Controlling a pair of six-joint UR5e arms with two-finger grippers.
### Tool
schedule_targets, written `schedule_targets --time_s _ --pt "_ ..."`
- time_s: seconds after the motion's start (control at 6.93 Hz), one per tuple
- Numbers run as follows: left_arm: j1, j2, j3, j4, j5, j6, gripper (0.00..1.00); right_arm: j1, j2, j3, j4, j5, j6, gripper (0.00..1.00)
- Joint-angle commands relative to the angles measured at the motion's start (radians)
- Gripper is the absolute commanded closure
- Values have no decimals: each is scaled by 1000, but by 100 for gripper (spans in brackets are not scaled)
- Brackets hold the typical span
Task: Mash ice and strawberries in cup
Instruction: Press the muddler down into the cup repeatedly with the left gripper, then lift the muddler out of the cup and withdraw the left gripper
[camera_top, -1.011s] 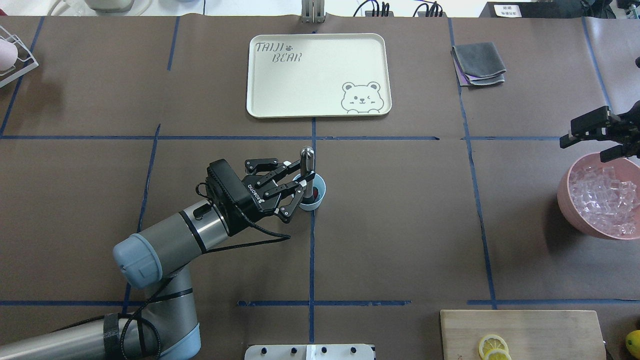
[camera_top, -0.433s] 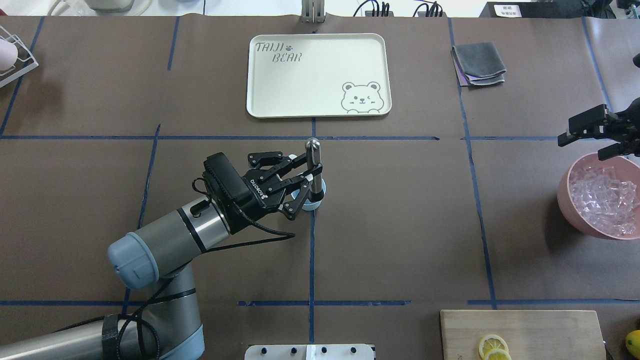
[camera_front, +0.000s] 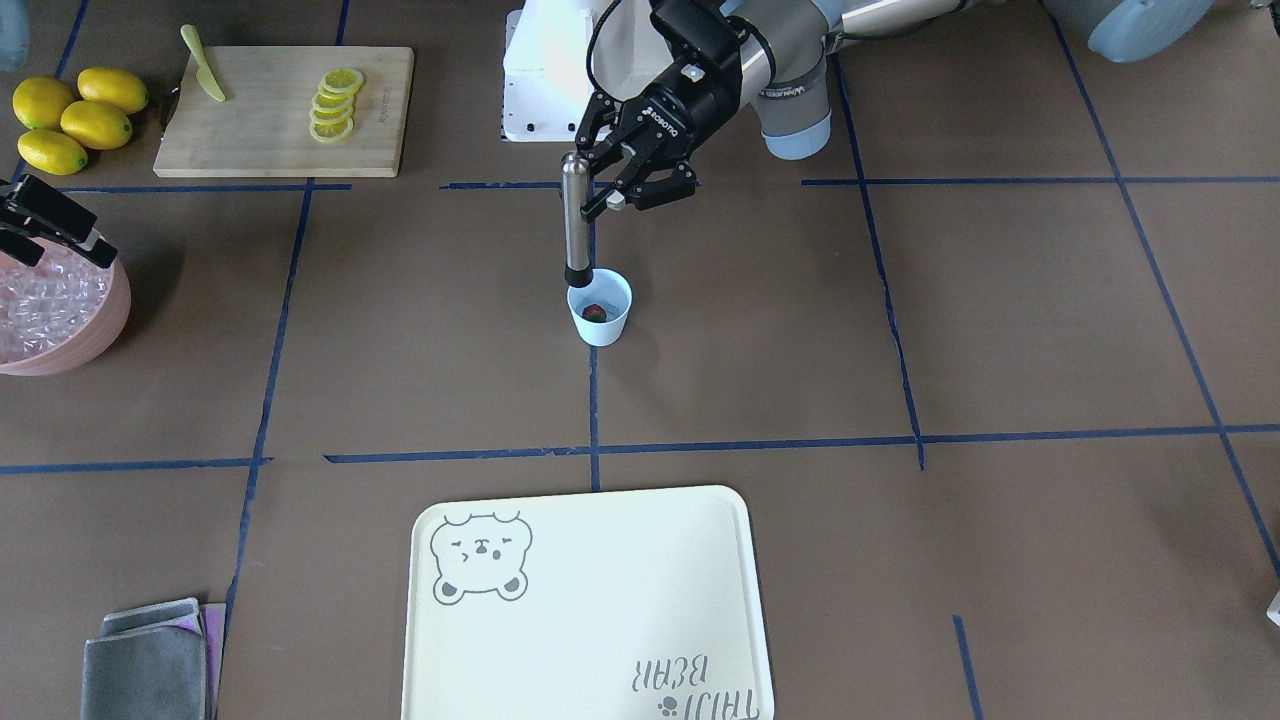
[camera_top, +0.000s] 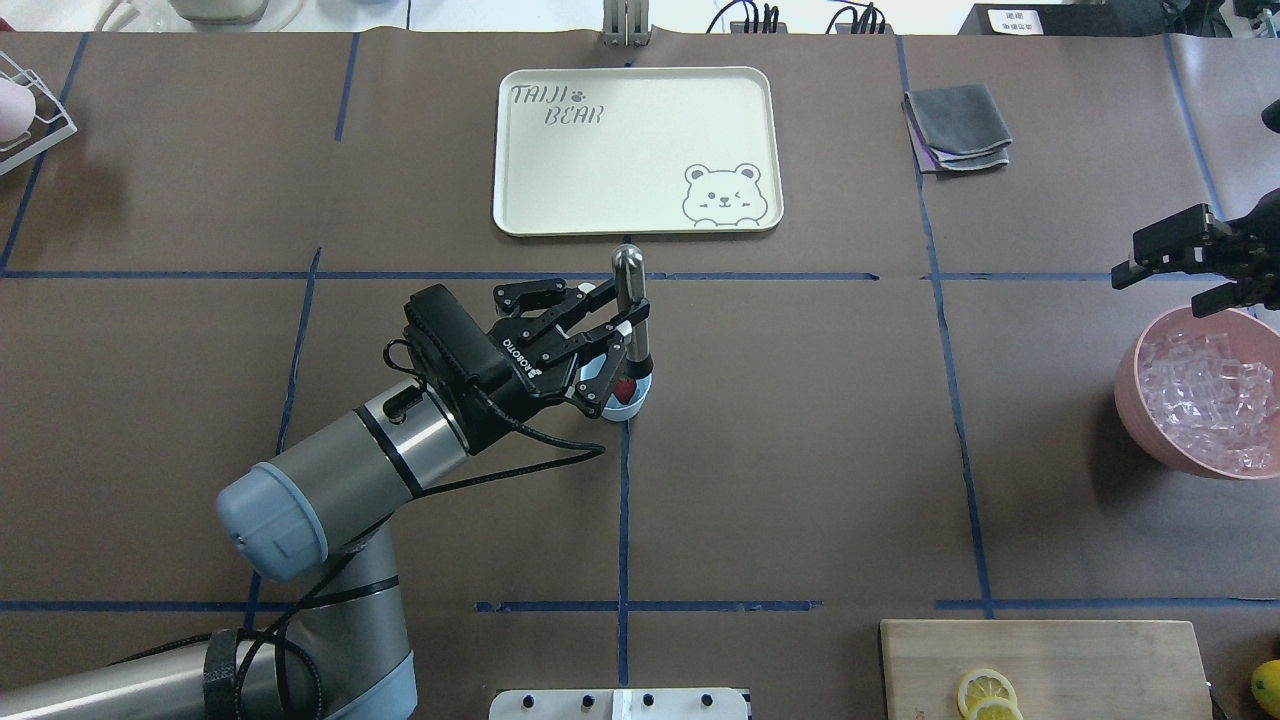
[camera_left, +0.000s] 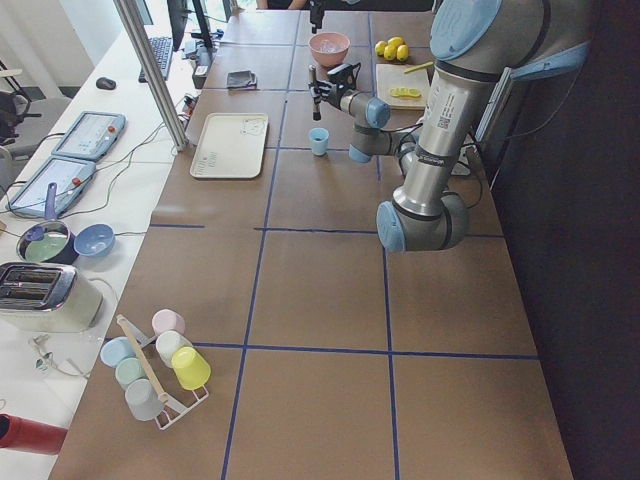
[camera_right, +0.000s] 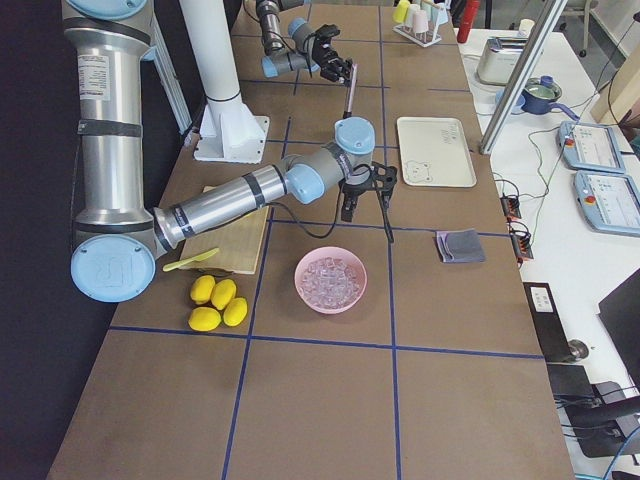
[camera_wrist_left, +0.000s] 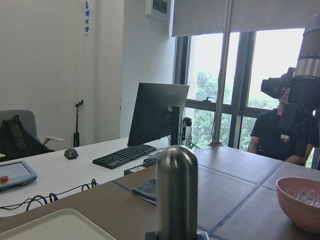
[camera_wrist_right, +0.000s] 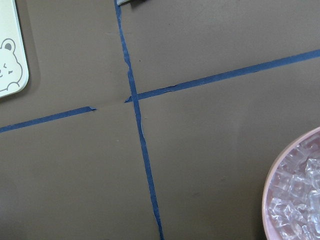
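The pale-blue cup (camera_top: 634, 403) stands at the table's middle, also in the front view (camera_front: 603, 322). One dark-red strawberry (camera_front: 594, 312) lies inside it; I see no ice in the cup. My left gripper (camera_top: 622, 327) is shut on a steel muddler (camera_front: 573, 215) held upright, its black tip just above the cup's rim. The ice (camera_top: 1200, 395) fills a pink bowl (camera_top: 1133, 420) at the right. My right gripper (camera_top: 1172, 282) is open and empty, above the bowl's far rim.
A cream bear tray (camera_top: 640, 150) lies beyond the cup. Folded grey cloths (camera_top: 957, 125) sit far right. A cutting board (camera_front: 270, 110) with lemon slices, a yellow knife (camera_front: 203, 65) and whole lemons (camera_front: 70, 120) lies near my right side.
My left gripper has lifted the muddler up out of the cup, so the strawberry shows. My right gripper has stayed still above the bowl.
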Motion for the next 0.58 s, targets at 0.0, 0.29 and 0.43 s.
schedule_targets --time_s 0.0,0.29,0.43 --pt "-19 15 -126 222 6 0 100 1 -1 3 1 1 1 1" --pt "-48 83 -171 398 9 -47 100 3 -4 11 1 4 3 1" --pt "-90 115 -171 408 9 -85 100 3 -9 18 1 4 4 1"
